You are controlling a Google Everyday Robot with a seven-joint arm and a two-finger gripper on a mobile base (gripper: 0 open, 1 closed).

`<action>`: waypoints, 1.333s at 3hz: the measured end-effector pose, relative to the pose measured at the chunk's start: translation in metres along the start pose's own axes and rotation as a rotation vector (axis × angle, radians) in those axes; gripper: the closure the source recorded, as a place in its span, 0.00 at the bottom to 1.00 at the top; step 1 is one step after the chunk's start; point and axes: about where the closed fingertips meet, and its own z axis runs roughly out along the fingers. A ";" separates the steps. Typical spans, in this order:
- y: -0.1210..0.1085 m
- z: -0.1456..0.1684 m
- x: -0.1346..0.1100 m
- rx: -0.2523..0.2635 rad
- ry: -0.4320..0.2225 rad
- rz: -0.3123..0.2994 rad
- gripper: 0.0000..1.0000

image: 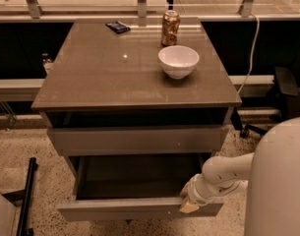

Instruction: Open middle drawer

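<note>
The middle drawer (pixel 125 209) is a wide, shallow drawer with a plain grey-brown front and no handle. It stands pulled well out of the cabinet, and its dark inside (pixel 135 176) looks empty. My gripper (pixel 189 204) is at the right end of this drawer's front panel, at its top edge, on the end of my white arm (pixel 223 173). Above it, the upper drawer front (pixel 135 139) sits pulled out only slightly. No drawer shows below the open one.
On the cabinet top (pixel 105 77) stand a white bowl (pixel 178 60), a drink can (pixel 170 27) and a small dark packet (pixel 118 27). My white body (pixel 282 181) fills the lower right. A black bar (pixel 26 200) lies on the floor at left. A cable (pixel 250 53) hangs at right.
</note>
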 end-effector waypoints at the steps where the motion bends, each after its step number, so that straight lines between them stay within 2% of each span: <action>1: 0.025 -0.011 0.004 -0.009 0.021 0.031 0.37; 2: 0.049 -0.012 0.016 -0.043 0.041 0.036 0.14; 3: 0.047 -0.011 0.014 -0.041 0.038 0.035 0.00; 4: 0.048 -0.012 0.014 -0.044 0.037 0.019 0.00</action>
